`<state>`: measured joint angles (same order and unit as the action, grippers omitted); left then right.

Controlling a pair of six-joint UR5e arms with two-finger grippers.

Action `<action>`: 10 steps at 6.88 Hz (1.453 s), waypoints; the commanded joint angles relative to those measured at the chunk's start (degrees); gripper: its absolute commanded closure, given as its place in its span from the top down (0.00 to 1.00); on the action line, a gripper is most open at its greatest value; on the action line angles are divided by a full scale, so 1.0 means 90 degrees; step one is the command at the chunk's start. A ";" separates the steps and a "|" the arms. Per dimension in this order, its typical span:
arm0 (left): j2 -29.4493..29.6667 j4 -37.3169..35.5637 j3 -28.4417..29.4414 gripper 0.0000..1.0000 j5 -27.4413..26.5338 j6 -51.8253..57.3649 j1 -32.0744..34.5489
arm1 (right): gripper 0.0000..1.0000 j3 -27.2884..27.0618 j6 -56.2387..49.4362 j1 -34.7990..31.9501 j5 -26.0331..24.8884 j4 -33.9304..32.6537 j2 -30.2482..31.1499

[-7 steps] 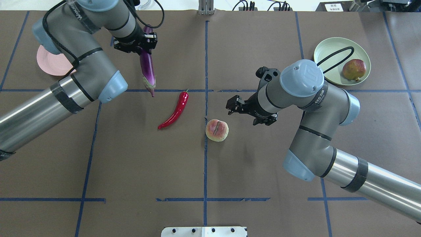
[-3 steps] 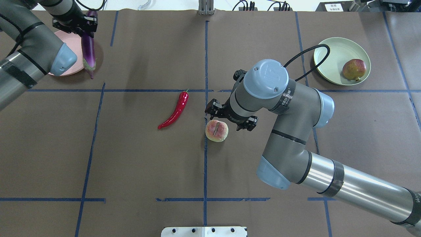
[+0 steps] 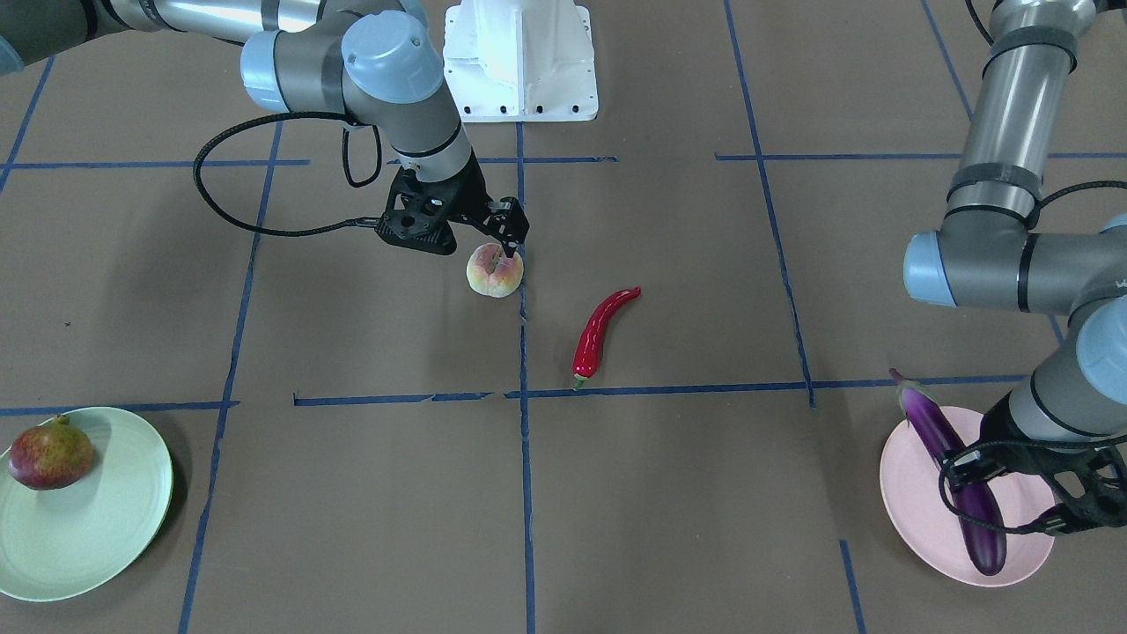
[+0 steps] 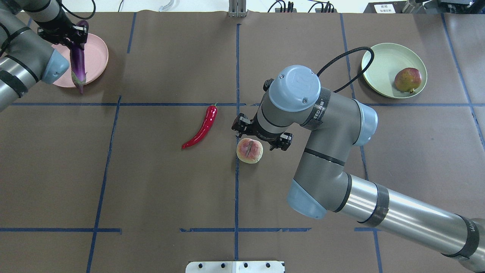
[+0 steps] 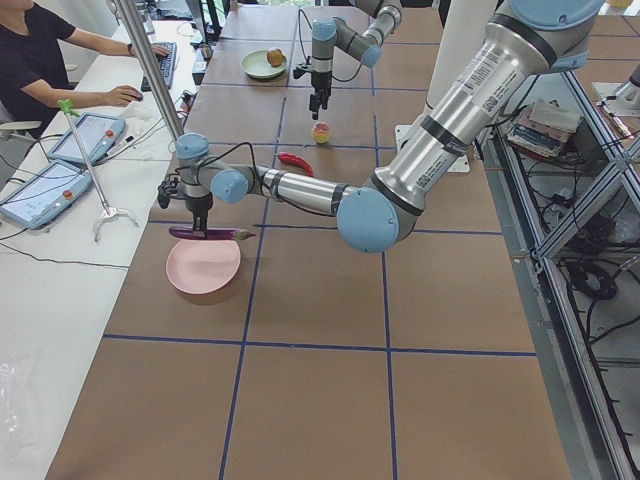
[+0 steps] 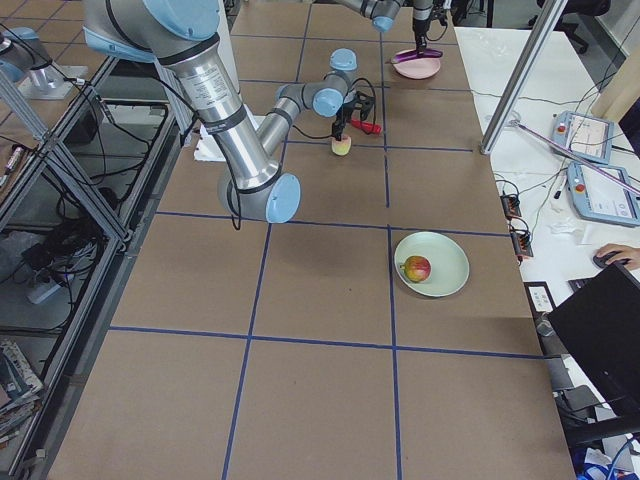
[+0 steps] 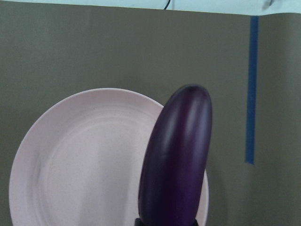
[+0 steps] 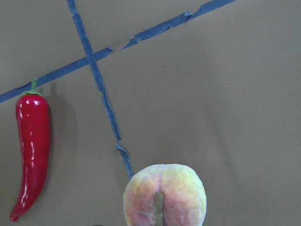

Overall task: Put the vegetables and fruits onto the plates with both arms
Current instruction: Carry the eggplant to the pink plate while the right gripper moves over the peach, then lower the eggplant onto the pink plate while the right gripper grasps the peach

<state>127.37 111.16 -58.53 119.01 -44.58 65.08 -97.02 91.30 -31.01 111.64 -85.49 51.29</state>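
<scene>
— Where's the room?
— Both plates hug the far edge, pink plate at the left corner, green plate toward the right, well apart from the peach and pepper in the middle of the desk.
— What's in them?
— A pomegranate lies in the green one. The left claw clamps the eggplant over the pink one; the right claw hangs spread wide above the peach.

Left end effector clamped, right end effector spread
</scene>
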 commanded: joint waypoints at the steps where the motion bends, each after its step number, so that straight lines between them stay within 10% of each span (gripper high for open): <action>1: -0.0001 0.0548 0.0817 0.36 0.0019 0.0021 0.0015 | 1.00 0.0067 -0.0008 0.0057 -0.0157 -0.0110 -0.0063; 2: -0.0011 0.0820 0.0926 0.99 -0.0010 -0.0017 0.0054 | 1.00 0.0270 -0.0027 0.0115 -0.0264 -0.0284 -0.0199; 10: -0.0616 0.0794 -0.0576 1.00 0.1152 -0.0623 0.0660 | 1.00 0.1511 -0.0086 0.0359 -0.0625 -0.0296 -0.0864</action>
<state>122.71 118.38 -62.02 129.05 -48.68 70.97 -85.24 90.63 -28.42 106.83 -88.16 44.30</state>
